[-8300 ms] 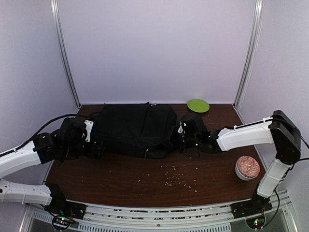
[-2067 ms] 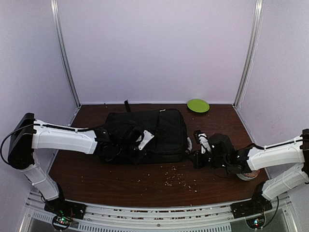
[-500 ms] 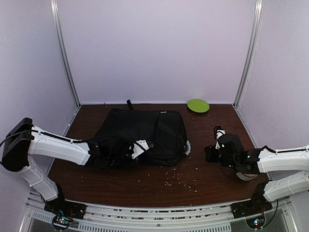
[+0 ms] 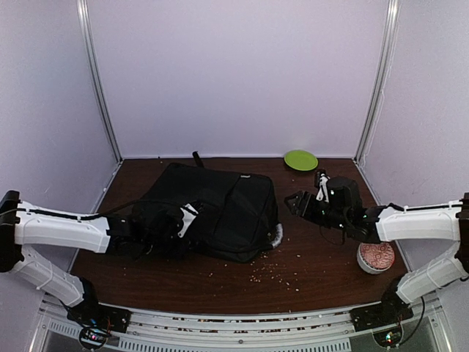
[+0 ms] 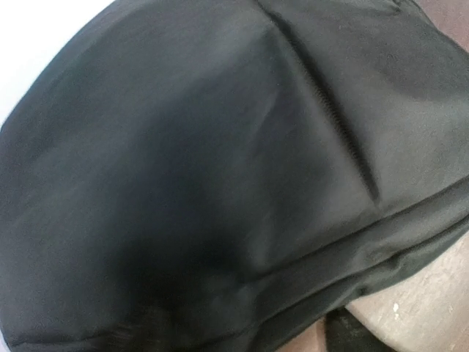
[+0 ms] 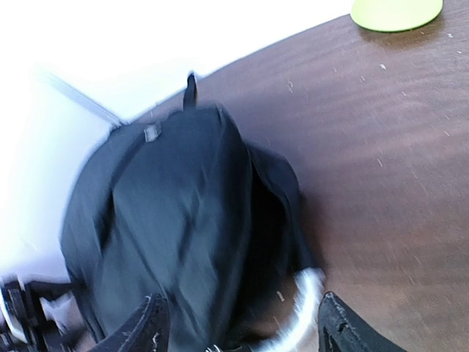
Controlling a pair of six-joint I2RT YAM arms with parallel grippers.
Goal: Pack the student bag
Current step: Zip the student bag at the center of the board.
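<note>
The student bag [image 4: 220, 205], large, black and soft, lies across the middle of the table; a pale grey curved piece [image 4: 277, 234] shows at its near right corner. My left gripper [image 4: 186, 218] rests against the bag's front left side. Black fabric [image 5: 205, 169] fills the left wrist view and hides the jaws. My right gripper [image 4: 294, 203] hovers just right of the bag, apart from it. In the right wrist view its two fingertips [image 6: 152, 328] stand wide apart around the right gripper [image 6: 245, 334], open and holding nothing, with the bag [image 6: 168, 235] beyond them.
A green plate [image 4: 301, 160] sits at the back right by the wall. A patterned bowl [image 4: 376, 257] stands at the right under my right forearm. Crumbs [image 4: 272, 273] are scattered on the brown table [image 4: 315, 264] in front of the bag.
My right gripper has moved back and left toward the bag and opened. My left arm has drawn back to the left along the bag's front. The bag has shifted slightly.
</note>
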